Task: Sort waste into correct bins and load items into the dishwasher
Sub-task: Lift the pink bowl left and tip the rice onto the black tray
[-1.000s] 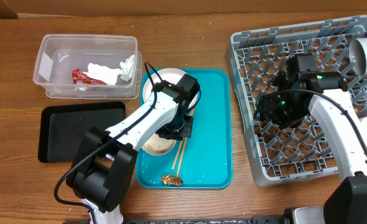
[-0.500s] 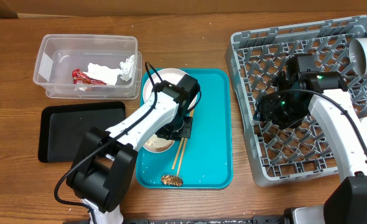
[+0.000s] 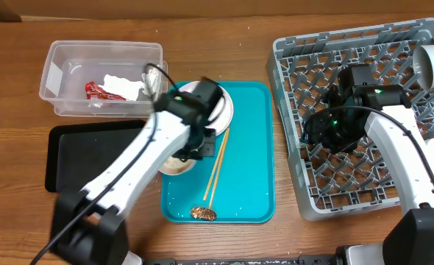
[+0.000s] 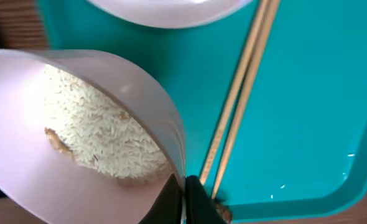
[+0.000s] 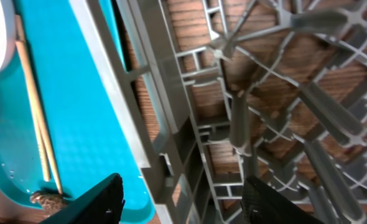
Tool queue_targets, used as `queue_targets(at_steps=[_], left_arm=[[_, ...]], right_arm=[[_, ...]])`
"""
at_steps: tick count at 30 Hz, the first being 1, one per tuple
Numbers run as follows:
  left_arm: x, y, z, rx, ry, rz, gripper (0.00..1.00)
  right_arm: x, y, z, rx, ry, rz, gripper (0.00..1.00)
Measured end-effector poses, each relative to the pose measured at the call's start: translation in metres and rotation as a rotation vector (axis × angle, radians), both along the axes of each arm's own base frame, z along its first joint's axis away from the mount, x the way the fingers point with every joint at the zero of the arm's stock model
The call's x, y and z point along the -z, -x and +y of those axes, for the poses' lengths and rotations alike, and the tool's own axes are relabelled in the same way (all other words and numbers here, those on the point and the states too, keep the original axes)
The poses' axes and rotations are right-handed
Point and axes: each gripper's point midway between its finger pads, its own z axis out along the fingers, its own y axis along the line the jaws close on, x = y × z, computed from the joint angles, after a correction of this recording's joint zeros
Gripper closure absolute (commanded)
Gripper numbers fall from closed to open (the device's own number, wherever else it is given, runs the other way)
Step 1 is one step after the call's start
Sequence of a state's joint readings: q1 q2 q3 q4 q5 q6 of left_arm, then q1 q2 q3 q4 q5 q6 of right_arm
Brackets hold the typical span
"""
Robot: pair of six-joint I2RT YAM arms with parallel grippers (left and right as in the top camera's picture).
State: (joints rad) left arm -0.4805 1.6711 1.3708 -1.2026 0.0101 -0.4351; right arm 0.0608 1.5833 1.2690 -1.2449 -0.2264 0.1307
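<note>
Plainly the weak point is the grip: the left gripper [image 4: 183, 196] has its jaws pinched shut on just the thin rim of a small pale bowl [image 4: 22, 180] that holds a clump of white rice [image 4: 99, 134] with a brown scrap [image 4: 56, 142] in it. With so little purchase, the bowl could swivel or slip. Any tipping on the way to a bin would likely scatter grains over the teal tray [image 3: 250, 162] or the counter rather than into the black tray [image 3: 77, 158] just to its left. The chopsticks [image 3: 217, 165] lie close beside the bowl and could be knocked. The bowl is at the teal tray's left edge; whether its base touches the tray cannot be told. The left arm stretches forward and slants rightward across the black tray's corner, wrist bent down over the bowl. The right arm reaches over the grey dish rack [image 3: 290, 110], and the right gripper [image 5: 190, 200] hangs above the lattice with its jaws apart and nothing between them.
</note>
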Motion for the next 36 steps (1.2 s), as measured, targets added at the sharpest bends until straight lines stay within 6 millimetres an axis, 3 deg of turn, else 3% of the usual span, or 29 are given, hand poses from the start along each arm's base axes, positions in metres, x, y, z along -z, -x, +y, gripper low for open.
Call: queue_targets(at_steps=[4,14,20,26,36], left_arm=[[-0.017,-0.014,0.034,-0.077,0.039,-0.041,0.96],[-0.028,-0.052,0.111,-0.239,0.301,-0.1,0.96],[-0.039,-0.058,0.146,-0.287,0.517,-0.168,0.96],[-0.046,-0.062,0.163,-0.291,0.743,-0.218,0.96],[-0.038,-0.063,0.179,-0.358,1.089,-0.215,0.96]], right_arm=[[0.0,0.0,-0.002,0.0,0.012,0.001,0.37],[0.001,0.001,-0.004,0.001,0.022,0.003,0.36],[0.001,0.001,-0.004,0.001,0.023,0.003,0.37],[0.001,0.001,-0.004,0.002,0.024,0.003,0.36],[0.001,0.001,-0.004,0.002,0.024,0.003,0.36]])
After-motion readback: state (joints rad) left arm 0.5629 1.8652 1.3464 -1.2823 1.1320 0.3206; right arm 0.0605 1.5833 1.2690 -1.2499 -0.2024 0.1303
